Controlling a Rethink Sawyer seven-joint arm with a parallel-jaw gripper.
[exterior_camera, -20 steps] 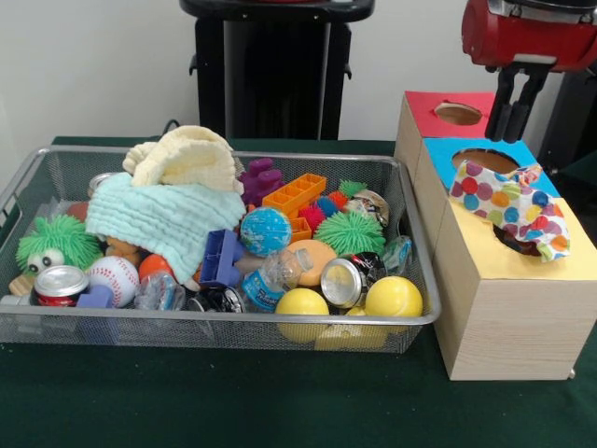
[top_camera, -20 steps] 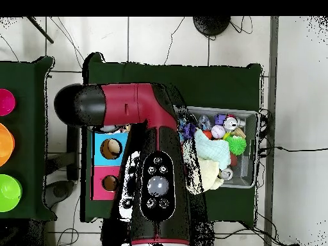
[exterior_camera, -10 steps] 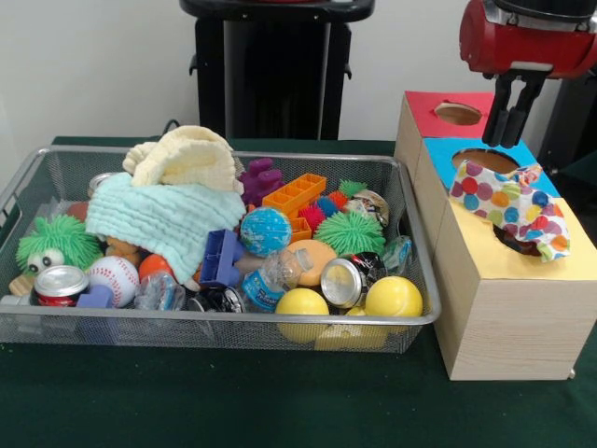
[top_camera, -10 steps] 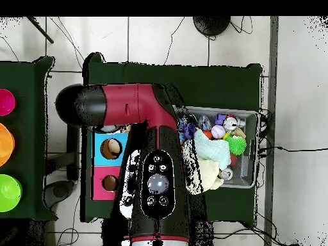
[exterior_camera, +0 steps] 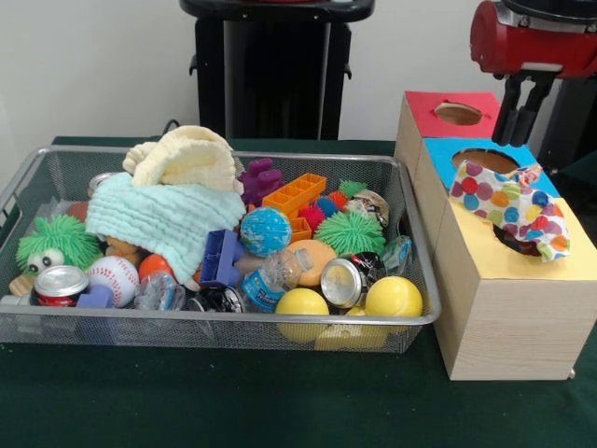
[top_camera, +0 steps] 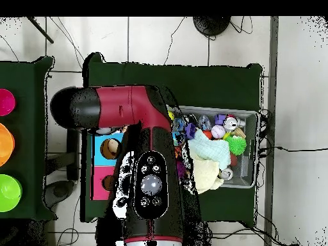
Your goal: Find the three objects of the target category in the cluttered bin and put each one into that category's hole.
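Clutter fills the wire-mesh bin [exterior_camera: 224,308], left of the yellow-topped box [exterior_camera: 508,308]; no polka-dot cloth shows among it. On that box a polka-dot cloth [exterior_camera: 508,205] drapes across the hole [exterior_camera: 516,245], half in. Behind the box, above the blue-topped box [exterior_camera: 438,154], hangs the gripper [exterior_camera: 519,110], fingers close together and empty; the cloth lies below and nearer the camera.
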